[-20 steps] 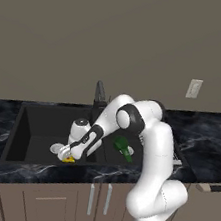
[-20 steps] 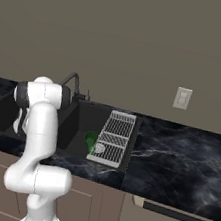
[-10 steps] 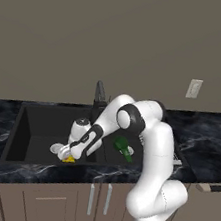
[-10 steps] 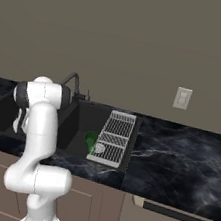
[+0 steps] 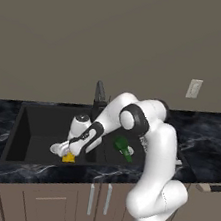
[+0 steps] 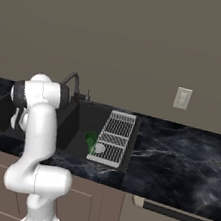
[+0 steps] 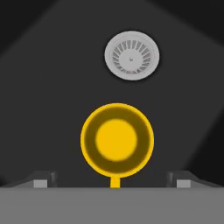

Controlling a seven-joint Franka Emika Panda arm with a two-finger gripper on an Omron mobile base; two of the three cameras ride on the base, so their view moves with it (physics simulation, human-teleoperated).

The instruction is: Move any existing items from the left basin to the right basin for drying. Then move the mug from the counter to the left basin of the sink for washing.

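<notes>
Mug, yellow: set upright on the floor of the left basin, mouth up, with the silver drain at 12 o'clock from it. Gripper: jaws spread wide, flanking the mug without contact. Green bottle: lying in the right basin, beside the wire rack.

The left base view looks forward and down from behind the arm's left; the right base view does likewise from its right. Both share the sink. The hand view looks straight down, close above the left basin.
</notes>
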